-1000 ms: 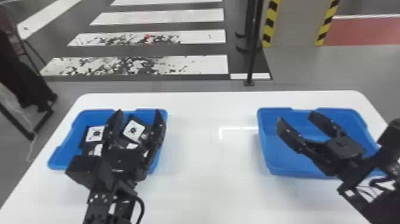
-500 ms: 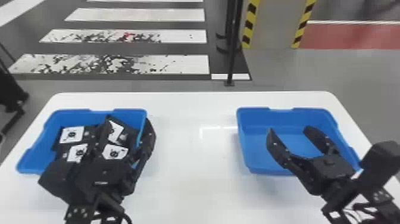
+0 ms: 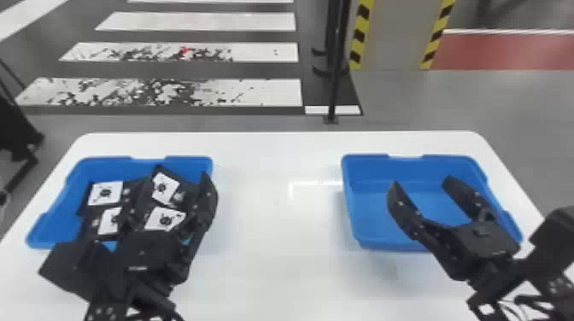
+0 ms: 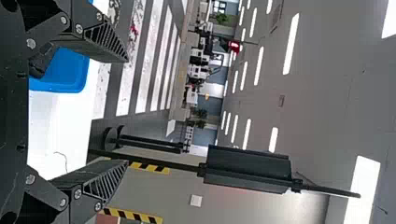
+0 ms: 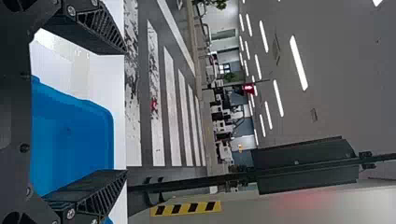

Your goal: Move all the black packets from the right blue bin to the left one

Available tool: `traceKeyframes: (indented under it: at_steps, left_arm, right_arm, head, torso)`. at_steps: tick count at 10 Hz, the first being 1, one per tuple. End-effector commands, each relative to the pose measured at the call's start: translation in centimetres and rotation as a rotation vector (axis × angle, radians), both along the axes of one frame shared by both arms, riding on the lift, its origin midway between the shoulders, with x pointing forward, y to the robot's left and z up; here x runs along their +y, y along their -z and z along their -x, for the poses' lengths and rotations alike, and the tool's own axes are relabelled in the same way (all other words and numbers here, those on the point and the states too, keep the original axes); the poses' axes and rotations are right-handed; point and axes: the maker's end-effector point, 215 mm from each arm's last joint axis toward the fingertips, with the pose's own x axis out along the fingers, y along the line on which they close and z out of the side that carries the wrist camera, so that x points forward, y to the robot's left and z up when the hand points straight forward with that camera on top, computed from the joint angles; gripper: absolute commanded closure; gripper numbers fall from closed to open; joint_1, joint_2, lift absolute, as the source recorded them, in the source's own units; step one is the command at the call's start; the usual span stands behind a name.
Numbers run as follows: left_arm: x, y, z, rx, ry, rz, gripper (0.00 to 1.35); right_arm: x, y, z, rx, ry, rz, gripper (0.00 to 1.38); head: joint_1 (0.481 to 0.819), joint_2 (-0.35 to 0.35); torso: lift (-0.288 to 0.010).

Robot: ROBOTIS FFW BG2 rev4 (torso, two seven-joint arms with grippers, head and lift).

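Observation:
In the head view, my left gripper (image 3: 177,183) stands open over the left blue bin (image 3: 72,200). That bin holds several black packets (image 3: 139,184) with white labels, partly covered by the gripper. My right gripper (image 3: 420,188) hovers open over the right blue bin (image 3: 380,170), whose visible floor is bare. The left wrist view has the left gripper (image 4: 127,112) with its fingers wide apart and nothing between them; part of the left bin (image 4: 70,70) lies beyond. In the right wrist view the right gripper (image 5: 126,112) is likewise spread and holding nothing, near the right bin (image 5: 74,135).
Both bins stand on a white table (image 3: 265,256), with a wide stretch of tabletop between them. Behind the table's far edge rises a thin black pole (image 3: 337,64) on the floor. Dark equipment (image 3: 17,128) stands on the floor to the left.
The head view has shifted, so the table and bins appear farther left, then slightly back right. Against the bins, both grippers have changed position a little. Both were open throughout.

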Motion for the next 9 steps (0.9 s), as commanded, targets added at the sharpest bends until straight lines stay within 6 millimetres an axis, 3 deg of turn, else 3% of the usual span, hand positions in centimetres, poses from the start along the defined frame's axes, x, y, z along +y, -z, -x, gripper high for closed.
traceKeyframes:
  at_steps: [1,9]
  left_arm:
    - [0.2,-0.1,0.1,-0.006,-0.004,0.002,0.31]
    - [0.2,-1.4,0.2,-0.047,-0.004,0.024,0.31]
  right_arm:
    - [0.0,-0.2,0.1,-0.002,0.000,-0.004,0.12]
    - [-0.1,-0.8,-0.1,-0.021,0.002,-0.015,0.12]
  head:
    - [0.695,0.008]
    - [0.695,0.012]
  torso:
    - [-0.168]
    - [-0.168]
